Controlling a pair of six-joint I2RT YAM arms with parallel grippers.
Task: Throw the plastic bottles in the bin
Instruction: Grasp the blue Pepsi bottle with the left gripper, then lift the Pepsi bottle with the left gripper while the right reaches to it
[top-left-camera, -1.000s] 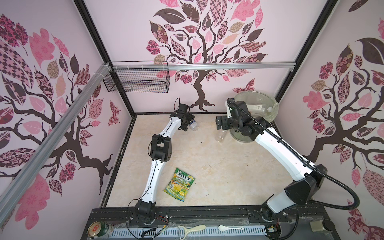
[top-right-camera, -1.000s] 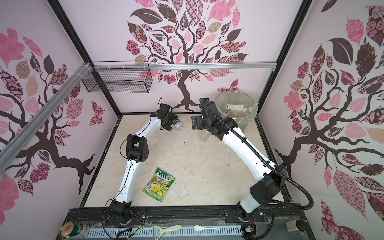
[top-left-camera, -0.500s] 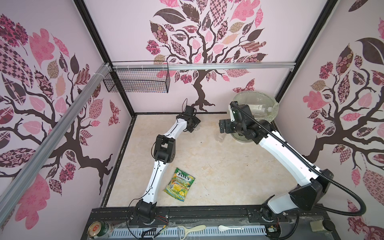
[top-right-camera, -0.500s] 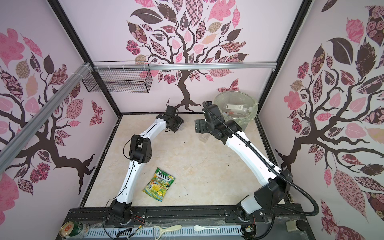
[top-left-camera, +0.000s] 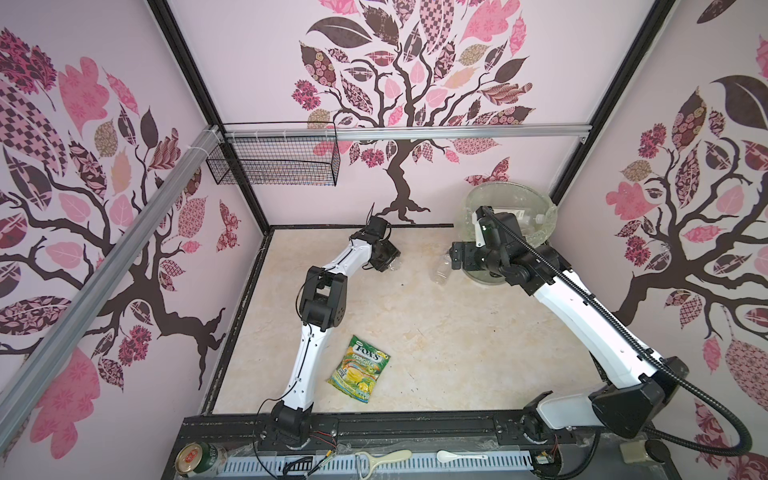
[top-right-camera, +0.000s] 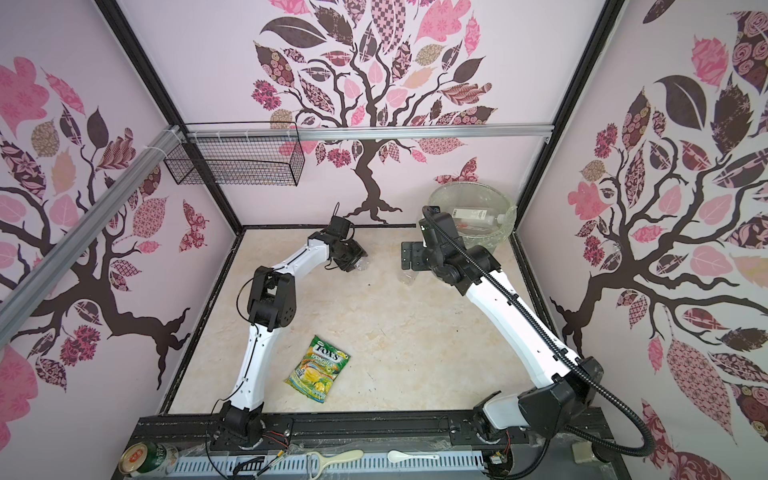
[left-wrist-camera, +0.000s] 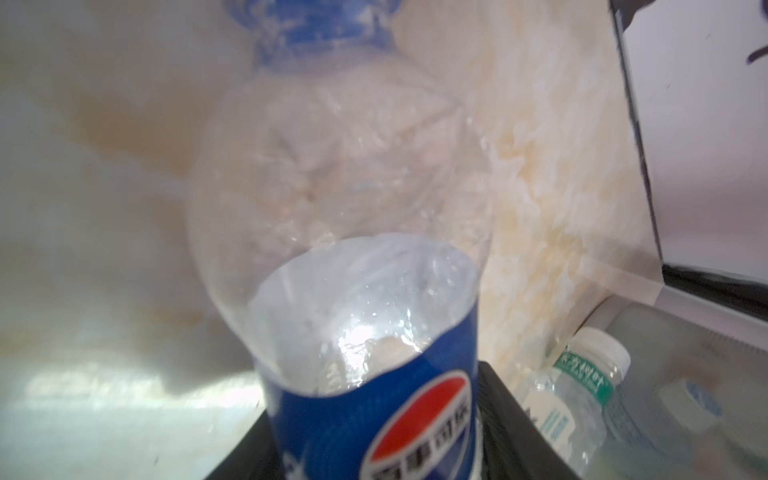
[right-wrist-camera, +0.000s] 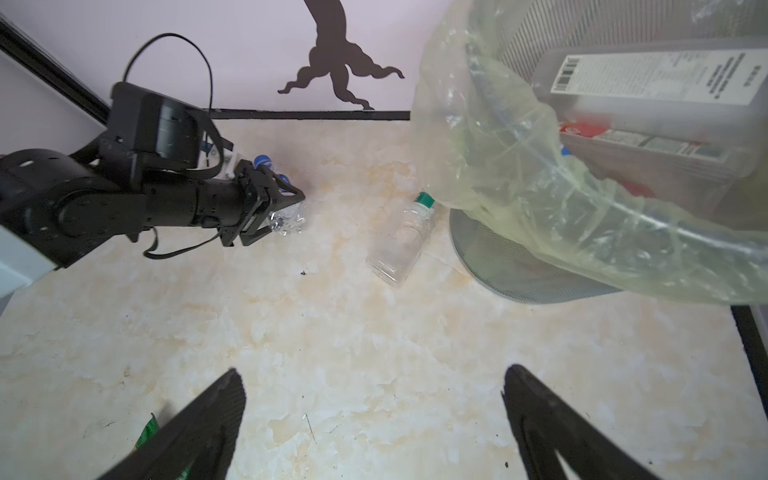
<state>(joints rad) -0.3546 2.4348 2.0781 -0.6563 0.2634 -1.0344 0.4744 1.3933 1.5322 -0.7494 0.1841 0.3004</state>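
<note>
**Left end effector (right-wrist-camera: 283, 212) pinched a Pepsi-labelled bottle (left-wrist-camera: 340, 187) by the back wall (top-left-camera: 449, 208); right end effector (right-wrist-camera: 374, 372) hung spread wide.**
The bottle's long axis ran away from the wrist, blue cap (left-wrist-camera: 320, 29) farthest; the bin (top-left-camera: 512, 188) stood well apart on the right arm's side, a green-capped bottle (right-wrist-camera: 401, 241) lying just beside it.

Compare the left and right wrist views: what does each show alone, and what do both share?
Only the left wrist view shows the blue Pepsi label and a white-capped clear bottle. Only the right wrist view shows the round grey bin lined with a pale green bag, a green-capped clear bottle lying beside it, and the right gripper, fingers apart. Both show the crumpled clear plastic bottle in the fingers of the left gripper, and the beige marbled floor.
</note>
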